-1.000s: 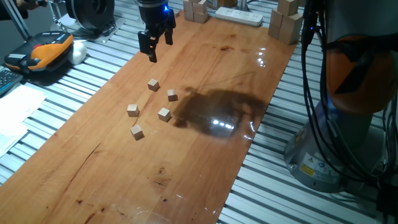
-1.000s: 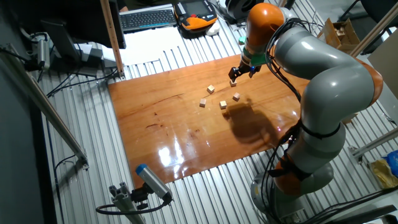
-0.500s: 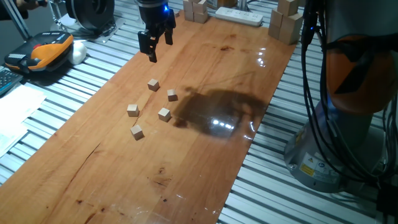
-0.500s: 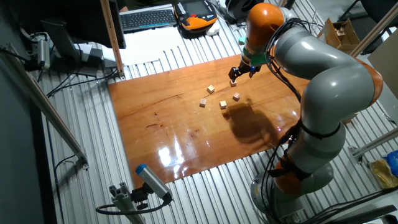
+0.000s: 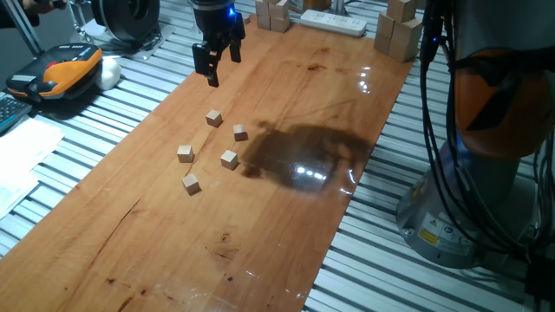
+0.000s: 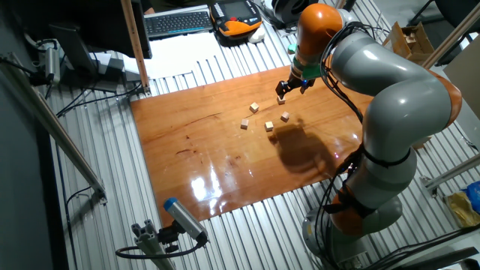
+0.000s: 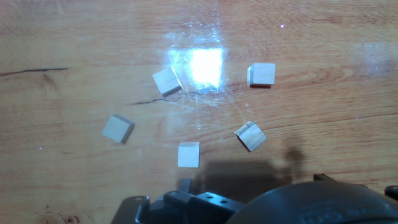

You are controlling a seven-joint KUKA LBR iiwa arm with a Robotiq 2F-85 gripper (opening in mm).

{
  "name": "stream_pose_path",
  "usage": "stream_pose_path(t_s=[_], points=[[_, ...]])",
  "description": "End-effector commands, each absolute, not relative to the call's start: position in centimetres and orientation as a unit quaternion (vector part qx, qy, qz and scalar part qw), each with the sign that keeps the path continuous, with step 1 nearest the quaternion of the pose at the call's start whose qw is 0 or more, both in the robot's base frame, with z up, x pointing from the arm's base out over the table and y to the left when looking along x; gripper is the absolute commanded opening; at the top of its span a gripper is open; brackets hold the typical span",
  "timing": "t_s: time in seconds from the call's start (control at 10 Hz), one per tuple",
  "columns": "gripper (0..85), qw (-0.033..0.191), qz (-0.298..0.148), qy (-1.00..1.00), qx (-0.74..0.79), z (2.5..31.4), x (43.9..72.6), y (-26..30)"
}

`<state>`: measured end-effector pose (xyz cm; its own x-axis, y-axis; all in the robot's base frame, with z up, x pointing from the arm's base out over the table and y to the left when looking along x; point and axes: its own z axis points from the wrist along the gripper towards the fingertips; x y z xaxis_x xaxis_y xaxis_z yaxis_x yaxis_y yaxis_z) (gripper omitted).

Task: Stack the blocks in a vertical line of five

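On the glossy wooden table [image 5: 286, 208] the five blocks [image 5: 229, 159] lie scattered and well apart, unstacked, below the raised gripper [image 5: 212, 59], its fingers apart and empty; glare could spoil aim, toppling tiny cubes.

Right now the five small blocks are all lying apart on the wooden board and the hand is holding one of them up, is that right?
Not quite. The five small blocks do lie apart on the wooden board, but the hand holds nothing; it hangs empty above the board, as one fixed view shows.
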<state>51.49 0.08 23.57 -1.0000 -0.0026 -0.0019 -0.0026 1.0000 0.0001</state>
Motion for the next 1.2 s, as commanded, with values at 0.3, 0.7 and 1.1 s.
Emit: stream_pose_path(t_s=[0.3, 0.7, 1.1], points=[[0.0, -0.058, -0.002, 0.998, 0.032, 23.82, 51.50, 0.03], [0.0, -0.056, -0.002, 0.998, 0.032, 23.74, 51.50, 0.03], [0.0, -0.052, -0.004, 0.998, 0.031, 23.68, 51.52, 0.02]])
